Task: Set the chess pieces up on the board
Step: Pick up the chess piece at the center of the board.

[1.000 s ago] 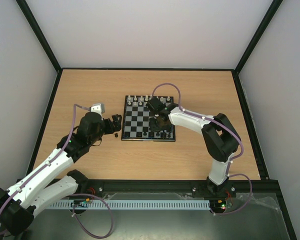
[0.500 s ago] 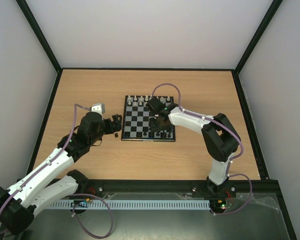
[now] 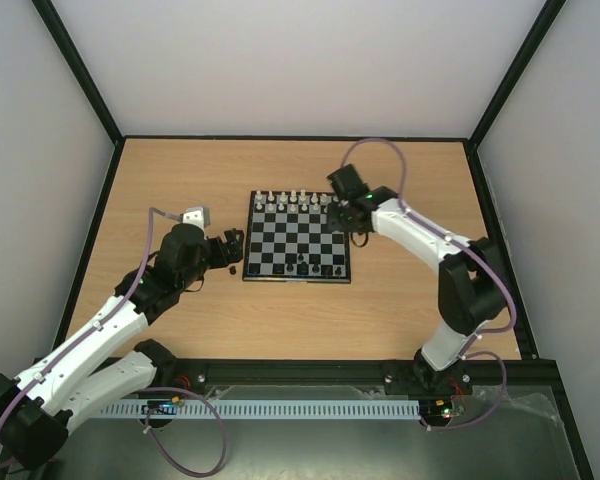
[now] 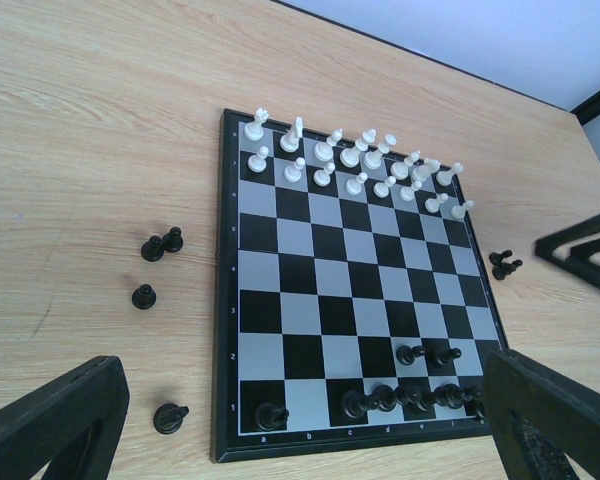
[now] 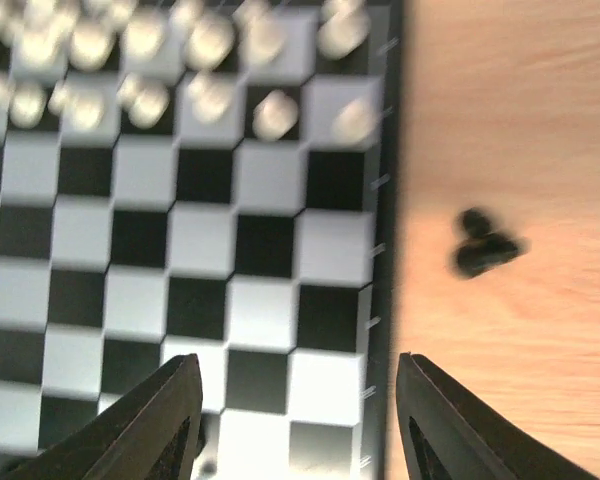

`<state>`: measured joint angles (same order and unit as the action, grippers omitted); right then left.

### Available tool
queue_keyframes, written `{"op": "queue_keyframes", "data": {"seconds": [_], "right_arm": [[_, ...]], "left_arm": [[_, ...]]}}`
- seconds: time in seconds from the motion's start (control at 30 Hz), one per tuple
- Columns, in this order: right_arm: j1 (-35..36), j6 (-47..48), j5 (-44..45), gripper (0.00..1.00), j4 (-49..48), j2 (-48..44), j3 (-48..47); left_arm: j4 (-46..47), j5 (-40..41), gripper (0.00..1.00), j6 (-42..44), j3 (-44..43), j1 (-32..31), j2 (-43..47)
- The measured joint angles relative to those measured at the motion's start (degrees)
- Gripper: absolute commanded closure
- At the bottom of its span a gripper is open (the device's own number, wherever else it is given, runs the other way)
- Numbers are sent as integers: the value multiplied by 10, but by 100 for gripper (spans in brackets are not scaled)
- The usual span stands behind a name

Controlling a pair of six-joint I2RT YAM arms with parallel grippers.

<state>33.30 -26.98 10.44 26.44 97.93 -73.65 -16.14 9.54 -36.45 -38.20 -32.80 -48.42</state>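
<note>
The left end effector (image 4: 305, 368) gapes wide and empty before the board (image 4: 280, 262), while the right end effector (image 5: 295, 395), parted and empty, hovers over its edge, two chess pieces (image 5: 483, 247) on the surface (image 5: 515, 120) just to its right.

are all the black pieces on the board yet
No, four black chess pieces sit on the table left of the board, and two more sit off its right edge.

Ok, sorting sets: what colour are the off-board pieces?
The loose pieces are black; clearest in left wrist view.
</note>
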Motion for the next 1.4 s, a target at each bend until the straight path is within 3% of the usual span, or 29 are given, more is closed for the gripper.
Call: {"op": "queue_keyframes", "data": {"seconds": [0.1,0.23,0.5,1.03,1.4], "right_arm": [[-57,0,4,58,-13,-25,5],[-113,0,12,59,-25,-11,7],[-147,3,12,68,-31,66,12],[-159,9,-6,70,-50,111,13],[-159,10,-9,89,-54,117,12]], "left_arm": [[0,0,0,0,0,0,0],[0,0,0,0,0,0,0],[0,0,0,0,0,0,0],[0,0,0,0,0,1,-6],[0,0,1,0,0,4,-9]]}}
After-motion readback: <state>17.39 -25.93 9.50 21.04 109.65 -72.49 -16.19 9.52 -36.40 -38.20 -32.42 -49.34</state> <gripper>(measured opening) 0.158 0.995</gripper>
